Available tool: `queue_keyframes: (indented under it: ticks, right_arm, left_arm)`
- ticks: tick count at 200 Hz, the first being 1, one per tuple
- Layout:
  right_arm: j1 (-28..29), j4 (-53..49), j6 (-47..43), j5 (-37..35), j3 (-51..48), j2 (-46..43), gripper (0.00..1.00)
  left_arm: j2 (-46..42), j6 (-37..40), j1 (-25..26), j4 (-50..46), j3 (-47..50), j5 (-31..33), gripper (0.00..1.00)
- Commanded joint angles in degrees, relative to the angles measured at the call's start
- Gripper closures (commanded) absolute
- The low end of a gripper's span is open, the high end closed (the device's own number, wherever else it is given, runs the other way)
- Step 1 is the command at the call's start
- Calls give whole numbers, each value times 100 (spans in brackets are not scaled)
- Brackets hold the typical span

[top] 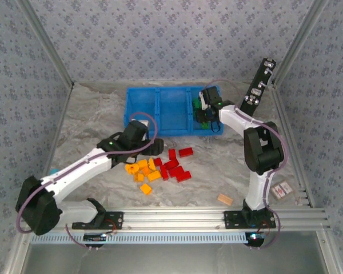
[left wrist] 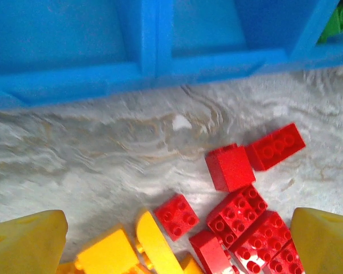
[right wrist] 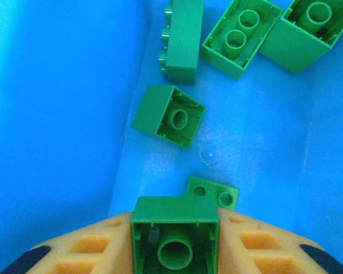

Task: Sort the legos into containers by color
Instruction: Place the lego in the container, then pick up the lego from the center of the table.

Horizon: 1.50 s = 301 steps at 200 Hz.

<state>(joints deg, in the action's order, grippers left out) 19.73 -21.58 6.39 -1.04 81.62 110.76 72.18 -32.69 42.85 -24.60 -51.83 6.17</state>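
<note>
Bright blue rectangular plastic tray [top: 158, 108] with three square compartments lies at the far middle of the grey marbled table top [top: 91, 123]. The right gripper [top: 204, 111] hangs inside the tray's right-hand compartment. In the wrist view its orange-yellow fingers [right wrist: 257, 245] press on both sides of a small green plastic brick [right wrist: 174, 228], whose hollow underside faces the camera; the brick is gripped. Loose green bricks [right wrist: 168, 114] lie on the compartment floor below, one partly hidden behind the gripped brick. The left gripper [top: 153, 148] hovers over the table just on the near side of the tray, its yellow fingers [left wrist: 28, 242] spread wide with nothing held. Beneath it, small red plastic bricks [left wrist: 234, 171] and orange-yellow plastic bricks [left wrist: 108, 254] lie in a loose heap on the table, between the tray and the arm bases.
</note>
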Motion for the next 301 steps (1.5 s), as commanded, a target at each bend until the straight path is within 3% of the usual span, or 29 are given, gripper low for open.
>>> queue_keyframes:
  ticks: [1,61,135,196,242,301]
  right_arm:
    - [-28,221,-57,-7,106,27,59]
    - [-52,83,-217,104,99,-282,47]
    - [17,110,-270,673,-238,-1330,44]
    - [173,530,-118,1167,-1081,-2300,45]
    - [649,1115,26,1358,-2048,-3470,44]
    - [630,1210,32,1587,-2599,-4078,38]
  left_arm:
    - [338,-412,246,278,16,-177,0]
    - [1348,-616,488,770,-268,-72,3]
    - [2330,-501,591,583,-1054,177,27]
    - [2992,-785,630,377,-1520,132,30]
    - [3484,-1123,645,271,-1764,97,40]
    - [4064,-1263,760,-373,-2389,173,54]
